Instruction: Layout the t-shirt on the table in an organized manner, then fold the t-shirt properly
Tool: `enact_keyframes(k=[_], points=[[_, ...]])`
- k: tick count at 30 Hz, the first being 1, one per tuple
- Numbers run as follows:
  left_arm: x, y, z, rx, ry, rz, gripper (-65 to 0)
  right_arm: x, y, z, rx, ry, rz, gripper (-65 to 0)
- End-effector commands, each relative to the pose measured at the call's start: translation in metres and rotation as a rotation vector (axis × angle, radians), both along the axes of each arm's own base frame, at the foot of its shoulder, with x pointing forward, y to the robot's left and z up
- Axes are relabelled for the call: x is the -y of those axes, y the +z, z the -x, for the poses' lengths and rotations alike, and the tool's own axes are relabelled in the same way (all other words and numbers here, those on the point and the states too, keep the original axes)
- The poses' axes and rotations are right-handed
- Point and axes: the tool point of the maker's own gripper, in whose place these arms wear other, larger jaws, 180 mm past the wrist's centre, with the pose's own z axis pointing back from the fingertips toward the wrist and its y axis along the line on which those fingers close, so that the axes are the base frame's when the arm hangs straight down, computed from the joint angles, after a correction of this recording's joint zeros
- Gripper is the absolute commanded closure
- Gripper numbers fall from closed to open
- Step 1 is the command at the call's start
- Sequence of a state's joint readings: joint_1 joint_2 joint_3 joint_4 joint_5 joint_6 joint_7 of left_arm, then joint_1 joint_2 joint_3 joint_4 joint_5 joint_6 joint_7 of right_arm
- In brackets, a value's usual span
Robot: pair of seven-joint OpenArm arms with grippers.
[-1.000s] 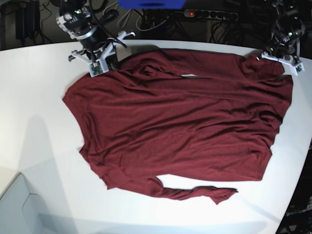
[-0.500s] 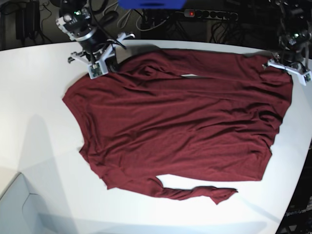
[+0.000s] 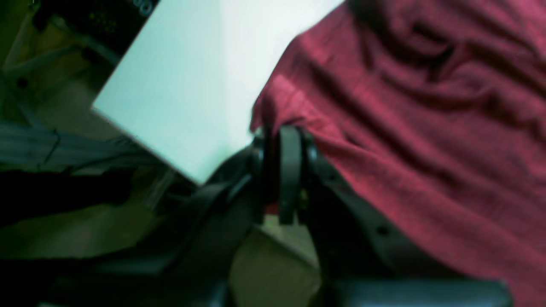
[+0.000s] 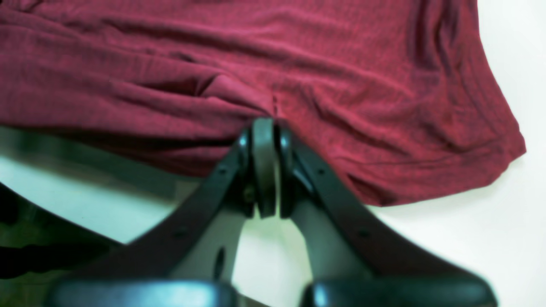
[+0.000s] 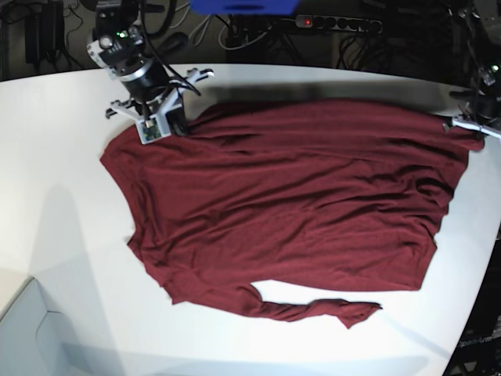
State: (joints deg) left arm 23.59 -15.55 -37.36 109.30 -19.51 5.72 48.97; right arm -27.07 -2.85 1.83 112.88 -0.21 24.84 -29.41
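Observation:
The dark maroon t-shirt (image 5: 290, 204) lies spread and wrinkly across the white table (image 5: 55, 157), one sleeve trailing toward the near edge. My right gripper (image 5: 178, 125) is at the shirt's far left corner, and in the right wrist view it (image 4: 264, 123) is shut on a fold of the t-shirt (image 4: 298, 55). My left gripper (image 5: 463, 125) is at the far right corner. In the left wrist view it (image 3: 283, 134) is shut on the t-shirt's (image 3: 426, 106) edge, close to the table's corner (image 3: 179, 85).
Behind the table lie a power strip (image 5: 329, 23) with a red light, cables and a blue object (image 5: 244, 6). The table's curved edge (image 5: 481, 258) runs close to the shirt's right side. A pale grey box (image 5: 31, 329) sits at the lower left.
The left gripper moved right and nearer, drawing the far right corner outward. The right gripper shifted slightly nearer. The far edge of the shirt is now stretched straighter and the small white gap is gone.

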Motion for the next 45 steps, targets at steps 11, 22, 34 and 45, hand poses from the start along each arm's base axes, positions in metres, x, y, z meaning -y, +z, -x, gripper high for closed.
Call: enact_keyframes(k=[11,22,34,45], points=[[-0.021,0.043,-0.031,0.137,0.027,-0.063,-3.8,-0.002,0.022,-0.025,0.095,0.004,-0.015,0.0],[-0.039,0.015,-0.038,0.105,0.100,0.000,-3.8,-0.003,0.033,-0.051,0.148,0.001,-0.022,0.0],[-0.044,-0.001,-0.047,0.091,0.130,0.048,-3.8,-0.006,0.017,-0.078,0.129,0.006,-0.035,0.0],[-0.048,-0.026,-0.061,0.071,0.179,0.128,-3.9,-0.010,0.009,-0.102,0.119,0.014,-0.045,0.0]])
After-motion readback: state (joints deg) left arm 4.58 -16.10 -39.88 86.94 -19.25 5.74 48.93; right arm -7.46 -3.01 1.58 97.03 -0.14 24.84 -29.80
